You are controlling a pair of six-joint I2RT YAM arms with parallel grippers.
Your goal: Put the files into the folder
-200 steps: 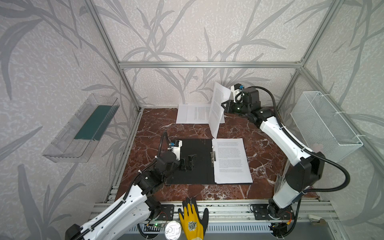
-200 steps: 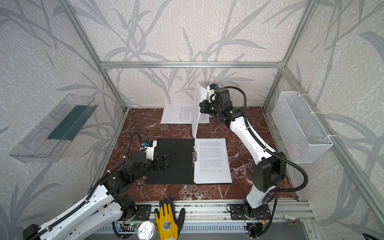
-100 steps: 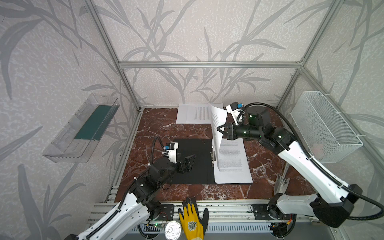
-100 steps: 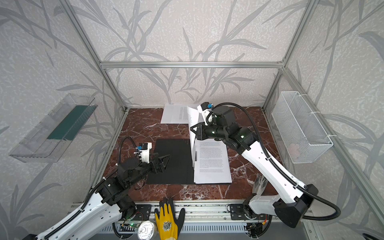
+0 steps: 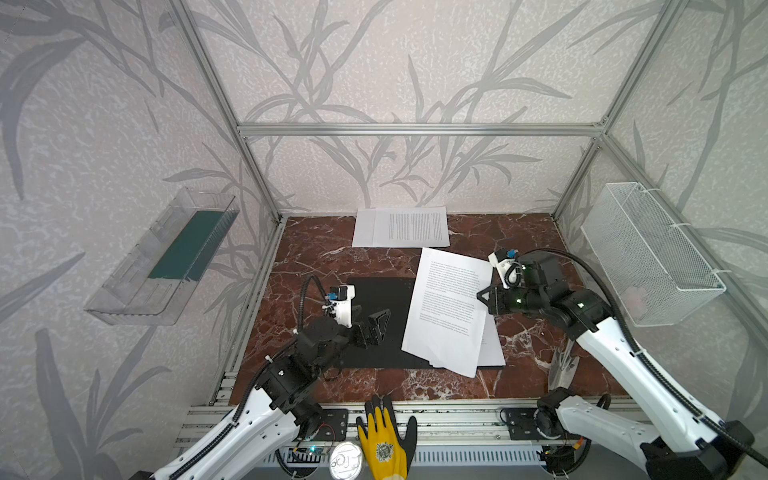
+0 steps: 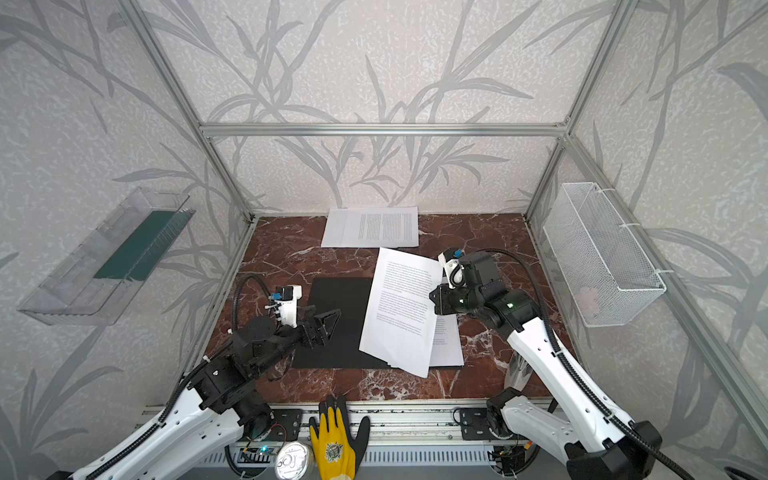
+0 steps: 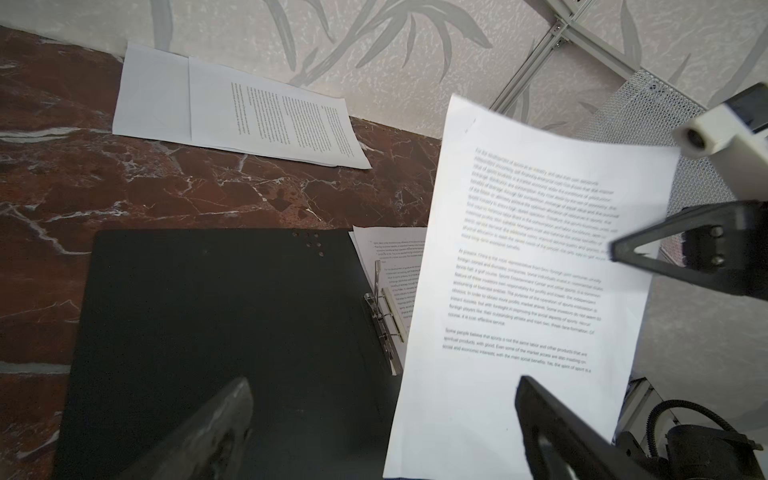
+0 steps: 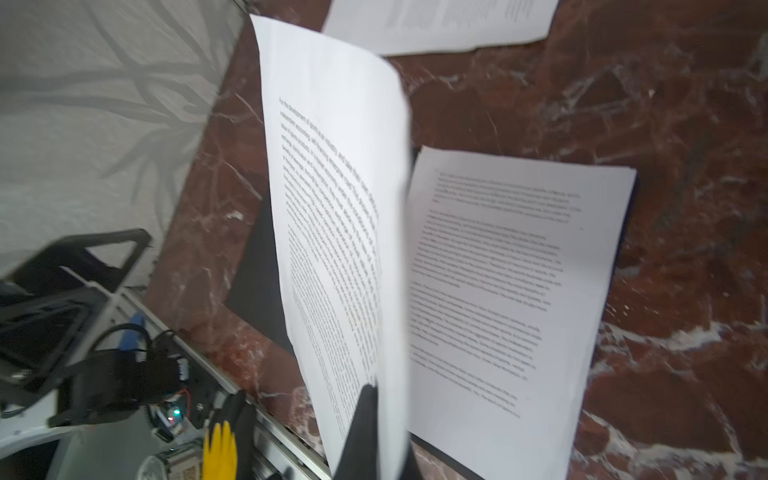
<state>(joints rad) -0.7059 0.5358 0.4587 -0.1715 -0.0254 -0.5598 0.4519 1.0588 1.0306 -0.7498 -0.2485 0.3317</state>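
My right claw (image 5: 481,297), clenched on one sheet (image 5: 446,311) by its edge, now holds it slanted over the folder (image 5: 382,299), no longer upright behind it; lowering and release remain.

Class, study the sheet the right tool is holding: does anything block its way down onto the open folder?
Nothing visible does. The held sheet is gripped by the right tool above the right half of the folder, where only a filed sheet lies. The left tool, open, sits over the left half, clear of it.
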